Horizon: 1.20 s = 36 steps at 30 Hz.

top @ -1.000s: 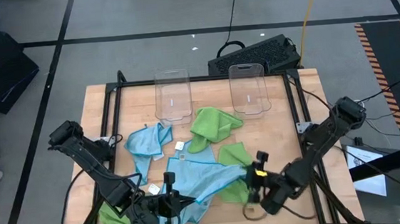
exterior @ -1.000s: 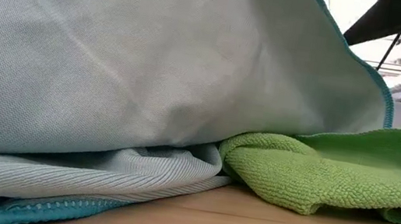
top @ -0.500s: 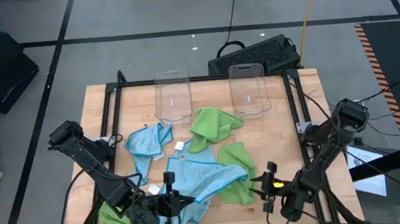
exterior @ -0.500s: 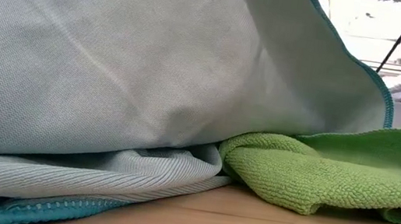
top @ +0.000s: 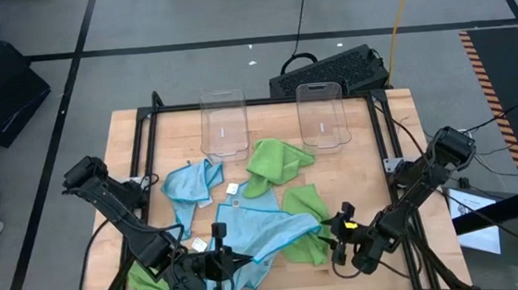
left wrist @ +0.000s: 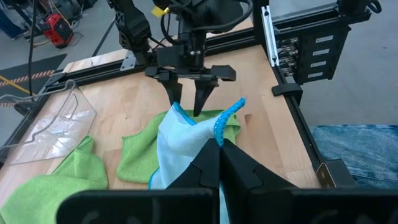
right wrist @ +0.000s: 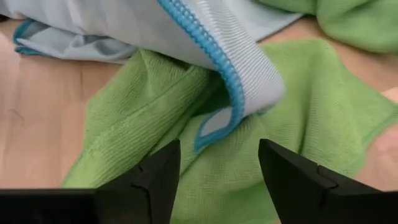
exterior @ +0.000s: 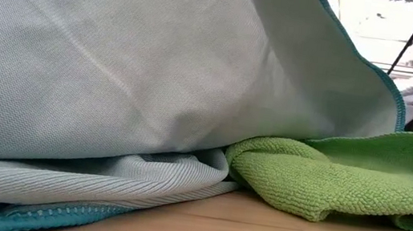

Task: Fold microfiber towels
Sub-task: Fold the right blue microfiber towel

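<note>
1. Right wrist view shows the right hand with fingers spread and empty, aimed at the blue-hemmed corner of the light blue towel, which lies just ahead of them, draped over a lime green towel.
2. Left hand is clamped shut on the same light blue towel at the worktop's near edge, holding it lifted.
3. Risk: closing now could pinch the green cloth beneath along with the blue corner, dragging both.
4. Other risk: the limp corner may slip aside between the fingers.
5. Farther off, more towels lie mid-worktop, near two clear bins.
</note>
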{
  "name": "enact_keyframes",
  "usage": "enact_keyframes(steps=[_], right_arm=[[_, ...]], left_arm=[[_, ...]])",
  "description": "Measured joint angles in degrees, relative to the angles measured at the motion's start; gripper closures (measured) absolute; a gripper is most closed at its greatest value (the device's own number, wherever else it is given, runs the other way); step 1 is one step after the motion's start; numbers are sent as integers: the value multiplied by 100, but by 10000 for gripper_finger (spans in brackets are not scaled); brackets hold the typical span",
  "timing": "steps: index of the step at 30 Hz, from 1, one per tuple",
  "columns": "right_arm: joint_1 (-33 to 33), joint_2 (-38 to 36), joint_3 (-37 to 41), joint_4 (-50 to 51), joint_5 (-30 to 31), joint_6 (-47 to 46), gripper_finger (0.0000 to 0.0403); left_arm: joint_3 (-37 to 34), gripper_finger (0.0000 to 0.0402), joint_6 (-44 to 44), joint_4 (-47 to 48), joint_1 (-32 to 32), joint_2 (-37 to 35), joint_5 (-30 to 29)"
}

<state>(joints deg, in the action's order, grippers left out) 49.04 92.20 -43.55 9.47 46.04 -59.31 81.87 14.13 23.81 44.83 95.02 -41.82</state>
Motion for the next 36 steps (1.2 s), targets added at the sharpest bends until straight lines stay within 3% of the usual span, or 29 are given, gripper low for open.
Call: enact_keyframes(steps=[14, 24, 32, 36], right_arm=[[-324, 11, 83, -180, 19, -160, 248], [-331, -19, 188, -150, -137, 467, 395], [-424, -771, 188, -132, -509, 1487, 400], [-529, -1434, 188, -96, -1123, 2245, 401]], left_arm=[[2, 397, 7, 0, -1, 0, -2], [2, 396, 9, 0, 46, 0, 68], [2, 396, 116, -2, 320, 0, 81], [2, 396, 280, 4, 491, 0, 83]])
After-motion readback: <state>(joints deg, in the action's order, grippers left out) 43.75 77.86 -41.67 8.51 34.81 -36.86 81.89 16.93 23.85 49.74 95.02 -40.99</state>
